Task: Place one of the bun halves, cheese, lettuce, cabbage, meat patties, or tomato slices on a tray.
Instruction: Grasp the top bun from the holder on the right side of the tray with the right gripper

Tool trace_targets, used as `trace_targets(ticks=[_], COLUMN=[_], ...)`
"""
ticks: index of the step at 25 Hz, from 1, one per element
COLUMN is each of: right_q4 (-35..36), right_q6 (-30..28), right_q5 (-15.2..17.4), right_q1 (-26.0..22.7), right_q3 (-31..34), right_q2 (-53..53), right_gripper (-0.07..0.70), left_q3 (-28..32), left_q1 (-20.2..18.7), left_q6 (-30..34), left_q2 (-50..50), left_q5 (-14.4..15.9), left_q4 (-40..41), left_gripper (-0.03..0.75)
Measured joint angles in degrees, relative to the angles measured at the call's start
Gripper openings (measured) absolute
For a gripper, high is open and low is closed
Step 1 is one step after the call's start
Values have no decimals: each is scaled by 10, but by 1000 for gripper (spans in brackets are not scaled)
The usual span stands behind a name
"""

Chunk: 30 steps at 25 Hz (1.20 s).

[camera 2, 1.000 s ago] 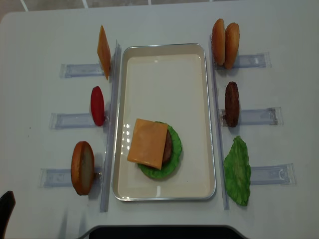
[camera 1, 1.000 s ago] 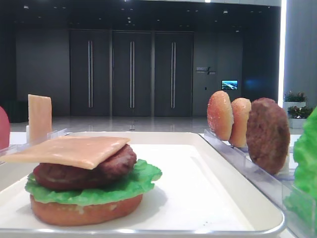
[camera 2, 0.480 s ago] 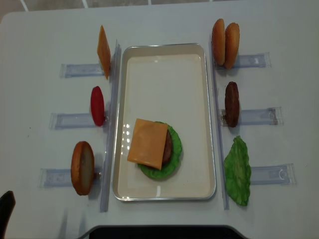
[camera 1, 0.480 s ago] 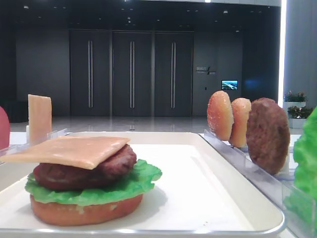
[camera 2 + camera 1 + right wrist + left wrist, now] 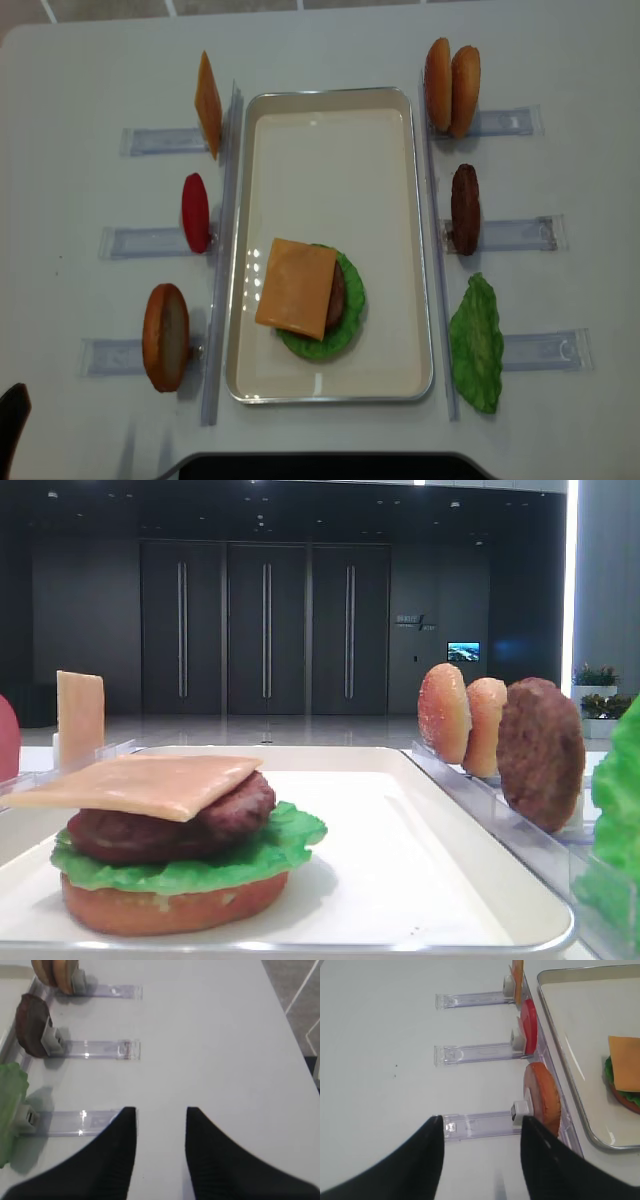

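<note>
The white tray (image 5: 330, 100) holds a stack: a bun half (image 5: 170, 908), lettuce (image 5: 350, 300), a meat patty (image 5: 150, 830) and a cheese square (image 5: 297, 287) on top. Left of the tray stand a cheese slice (image 5: 208, 103), a tomato slice (image 5: 196, 212) and a bun half (image 5: 166, 337). To its right are two bun halves (image 5: 450, 85), a patty (image 5: 465, 208) and a lettuce leaf (image 5: 477, 343). No cabbage is in view. My left gripper (image 5: 481, 1119) is open, high over the table, well to the left of the near left bun half (image 5: 542, 1097). My right gripper (image 5: 161, 1109) is open over bare table, right of the lettuce (image 5: 11, 1105).
Clear slotted racks (image 5: 150, 140) stick out from both long sides of the tray and hold the upright pieces. A long clear rail (image 5: 437, 260) runs along each side of the tray. A dark edge (image 5: 320, 466) borders the table's near side.
</note>
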Motion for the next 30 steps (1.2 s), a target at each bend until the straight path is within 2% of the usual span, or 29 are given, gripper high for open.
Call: trace_targets(ticks=[3,8,14,18,25,30], right_q4=[1,8,17,28,48,62], right_q6=[0,0,0,-1,-23,-31], right_q5=[-21,-86,-98,-88,-13,30], right_q1=[0,0,0,0,0,0], right_q3=[-15,-81,-229,-343,-511,-593], right_q2=[90,280,530,660,825,892], right_gripper=[239,241,241,241,241,241], left_q3=[0,0,0,0,0,0], left_q1=[0,0,0,0,0,0], left_q6=[0,0,0,0,0,0], left_q2=[0,0,0,0,0,0], left_q5=[0,-1,-1,-1,-1,-1], left_q4=[0,0,0,0,0,0], left_gripper=[380,380,380,380,380,380])
